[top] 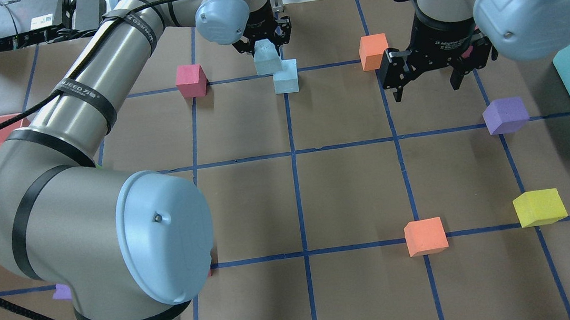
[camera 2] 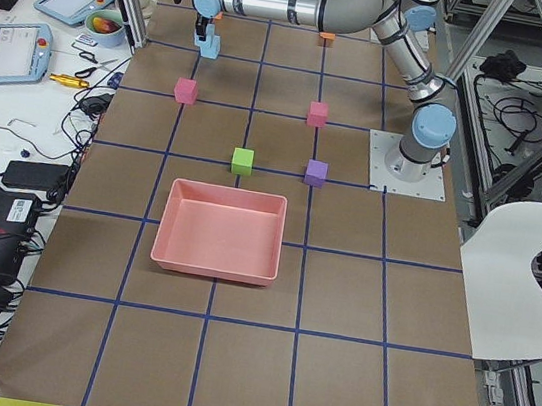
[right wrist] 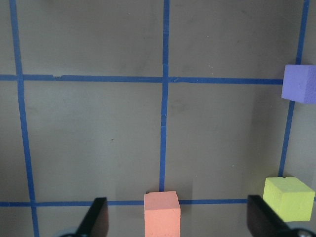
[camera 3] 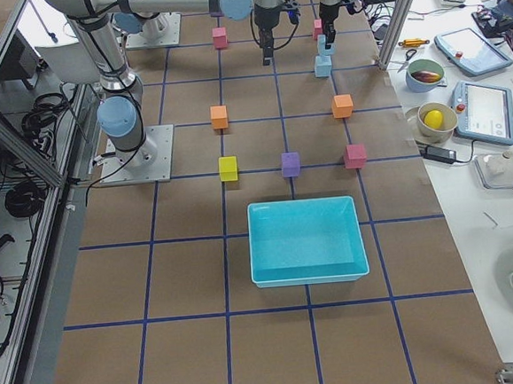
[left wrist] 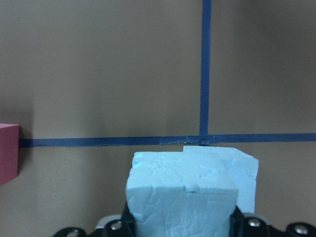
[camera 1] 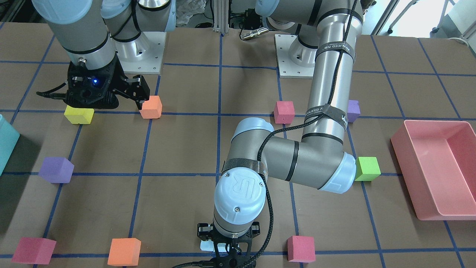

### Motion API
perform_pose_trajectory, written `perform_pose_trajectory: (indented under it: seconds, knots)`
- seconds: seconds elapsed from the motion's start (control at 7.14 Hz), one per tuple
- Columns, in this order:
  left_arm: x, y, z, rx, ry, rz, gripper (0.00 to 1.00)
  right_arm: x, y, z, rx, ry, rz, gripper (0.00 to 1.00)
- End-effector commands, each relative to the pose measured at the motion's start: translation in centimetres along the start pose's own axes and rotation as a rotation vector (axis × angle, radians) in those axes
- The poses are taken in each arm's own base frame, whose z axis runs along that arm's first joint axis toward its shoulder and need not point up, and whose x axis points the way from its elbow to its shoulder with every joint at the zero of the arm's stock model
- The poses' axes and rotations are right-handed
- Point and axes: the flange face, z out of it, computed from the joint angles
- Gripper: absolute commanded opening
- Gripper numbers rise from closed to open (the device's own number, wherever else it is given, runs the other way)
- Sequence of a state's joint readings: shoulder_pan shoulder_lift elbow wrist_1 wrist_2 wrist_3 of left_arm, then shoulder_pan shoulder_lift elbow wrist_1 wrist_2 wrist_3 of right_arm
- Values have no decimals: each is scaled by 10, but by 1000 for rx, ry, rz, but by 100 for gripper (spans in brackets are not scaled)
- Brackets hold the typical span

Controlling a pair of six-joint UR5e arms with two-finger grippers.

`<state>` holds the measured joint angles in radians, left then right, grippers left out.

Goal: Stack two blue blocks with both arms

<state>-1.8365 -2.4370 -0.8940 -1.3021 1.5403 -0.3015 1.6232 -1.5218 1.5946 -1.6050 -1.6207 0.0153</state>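
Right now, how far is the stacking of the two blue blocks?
Done: the left end effector is shut on the held blue block. In hand: that block is close to the second blue block on the table, but off to one side and not on top of it. Left: line it up, set it down and let go. The right end effector is open, empty and away from both.

My left gripper grips one pale blue foam block, raised over the table and a little tilted. The second blue block, scuffed, rests flat just beside it and lower, near a crossing of blue tape lines. My right gripper hangs with fingers wide apart, well to the side.
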Motion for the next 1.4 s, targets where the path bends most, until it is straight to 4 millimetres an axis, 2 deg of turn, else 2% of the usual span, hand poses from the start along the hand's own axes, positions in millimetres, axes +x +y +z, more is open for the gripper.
perform_pose_trajectory:
  seconds: [0.0,0.42,0.56,0.7,0.84,0.98,1.12,1.26]
  knots:
    - [17,6,10,-13,-1,-15,0,-3,0,-16,30,-68,5,100]
    - [27,10,9,-15,-1,-5,0,11,-3,-16,28,-66,34,100]
    - [27,10,15,-23,-2,-5,0,15,-3,-16,25,-50,39,100]
    - [28,10,19,-20,0,-2,36,17,1,-12,-14,-50,41,100]
    - [34,11,22,-9,4,6,99,28,3,-13,-24,-51,64,100]
    - [37,12,21,-8,6,9,100,34,3,-14,-22,-52,61,100]
    - [37,13,11,2,10,16,100,41,2,-10,-25,-53,18,100]
    - [32,12,-9,17,13,22,100,45,1,-12,-13,-53,20,100]
